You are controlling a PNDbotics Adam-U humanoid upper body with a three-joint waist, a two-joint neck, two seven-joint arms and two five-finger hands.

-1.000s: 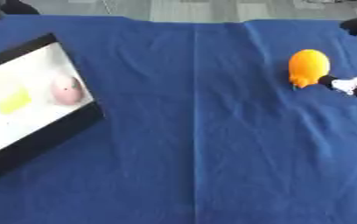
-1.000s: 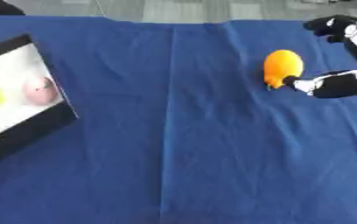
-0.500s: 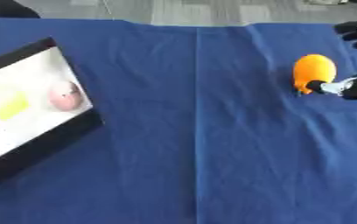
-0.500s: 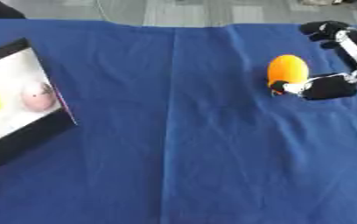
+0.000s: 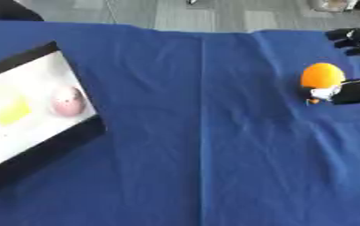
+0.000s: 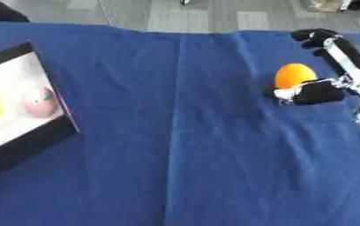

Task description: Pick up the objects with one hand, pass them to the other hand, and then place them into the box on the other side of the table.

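Right hand (image 6: pixel 345 73) is spread open around an orange object (image 6: pixel 294 75), thumb touching it, on blue cloth (image 6: pixel 198 145). Pink and yellow items are seen inside the box (image 5: pixel 56 55).

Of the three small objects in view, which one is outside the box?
The orange object, lying on the blue cloth beside the right hand. The pink object and yellow object lie inside the box.

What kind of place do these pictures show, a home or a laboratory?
Probably a lab or test room, not a home. A table under a blue cloth holds a staged set: a black-rimmed box and an orange object at the robot's right hand. Grey floor lies beyond.
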